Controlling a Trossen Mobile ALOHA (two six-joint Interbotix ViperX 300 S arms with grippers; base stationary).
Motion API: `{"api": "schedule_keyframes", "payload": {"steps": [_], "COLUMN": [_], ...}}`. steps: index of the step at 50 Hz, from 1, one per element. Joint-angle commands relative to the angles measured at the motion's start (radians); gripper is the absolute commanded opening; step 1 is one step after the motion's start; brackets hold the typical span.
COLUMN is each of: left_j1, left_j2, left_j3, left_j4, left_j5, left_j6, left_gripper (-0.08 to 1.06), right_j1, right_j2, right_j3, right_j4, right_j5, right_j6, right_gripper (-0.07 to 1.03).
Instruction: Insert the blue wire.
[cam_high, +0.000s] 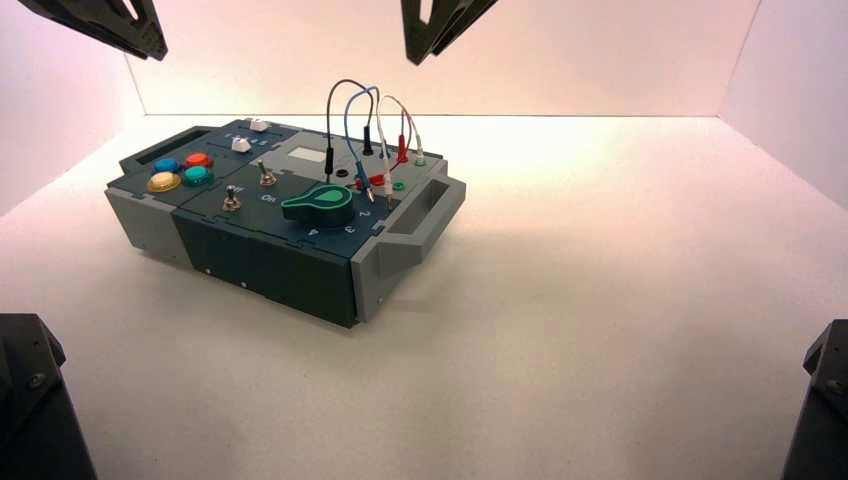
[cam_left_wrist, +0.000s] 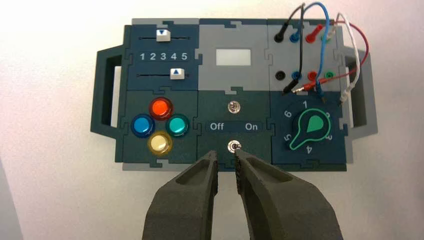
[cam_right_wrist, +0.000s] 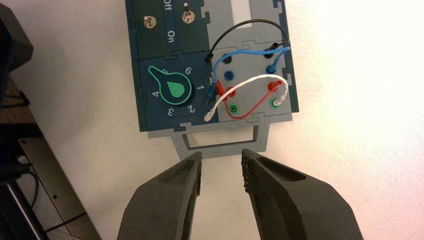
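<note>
At the box's (cam_high: 270, 250) two o'clock, the blue wire (cam_high: 347, 115) arches, one end plugged in, the other loose near the knob (cam_high: 320, 205); left gripper (cam_left_wrist: 226, 152), slightly spread, hovers towards eleven, right gripper (cam_right_wrist: 222, 152), spread, towards one.

black angular end effector (cam_right_wrist: 221, 172), dark screws

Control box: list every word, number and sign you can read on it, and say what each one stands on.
"1 2 3 4 5": dark blue panel between the two white sliders
"Off", "On": strip between the two toggle switches
"1", "3", "4", "5", "6": around the green-outlined knob
"2": same dial, right wrist view
Display: no readable text
</note>
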Motion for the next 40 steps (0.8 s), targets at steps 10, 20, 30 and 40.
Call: {"api": "schedule_keyframes", "payload": {"steps": [10,20,30,40], "left_j1": [0.000,0.000,0.000,0.002], "left_j2": [0.005,-0.002,-0.005,-0.015], "left_j3": [-0.048,-0.049,-0.064,-0.084], "left_j4": [-0.210,-0.212,-0.210,-0.202], "left_j5": [0.020,0.025,0.048,0.069], "left_j6": [0.144,0.146,0.146,0.146], "left_gripper": [0.18,0.18,0.18,0.18], "right_j1": [0.031,0.052,0.078,0.080], "right_j2": [0.046,0.080,0.124,0.170], "right_j3": [-0.084,-0.115,-0.156,-0.181], "right_j4": [0.005,0.003,0.003,0.003], "right_j5": [0.003,0.003,0.003,-0.018], "right_j6": [-0.012,-0.012,-0.012,-0.012], "right_gripper": [0.43,0.43,0.43,0.43]}}
